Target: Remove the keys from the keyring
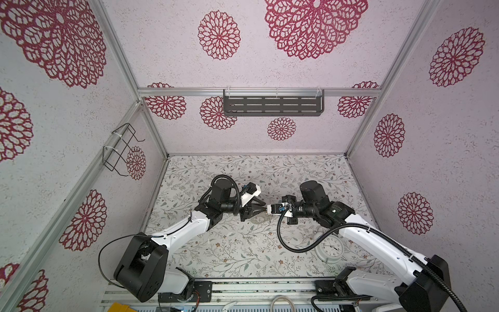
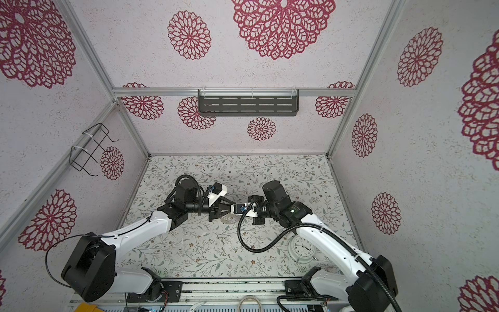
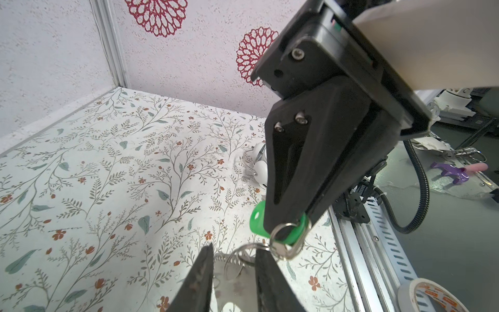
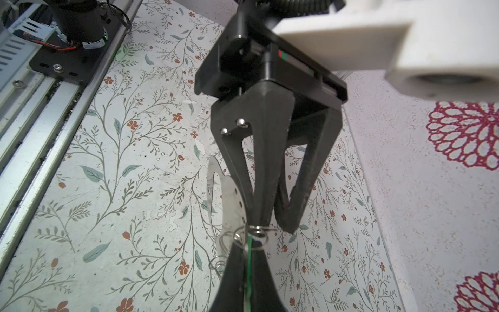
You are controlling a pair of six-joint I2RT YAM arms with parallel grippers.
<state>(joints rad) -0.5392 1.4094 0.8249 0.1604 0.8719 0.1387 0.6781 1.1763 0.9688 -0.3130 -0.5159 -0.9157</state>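
One green-tagged key (image 3: 258, 217) in right jaws — alarm clock (image 1: 329, 247) under that arm (image 1: 378, 243).

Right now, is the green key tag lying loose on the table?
No, the right gripper has the green tag pinched.

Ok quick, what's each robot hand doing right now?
Left gripper: partly open, a small ring between its jaws.
Right gripper: closed on the green-tagged key.

Top views overhead, far, whole table (image 1: 229, 248). Wrist views close, opposed, sharing jaws' meeting spot.
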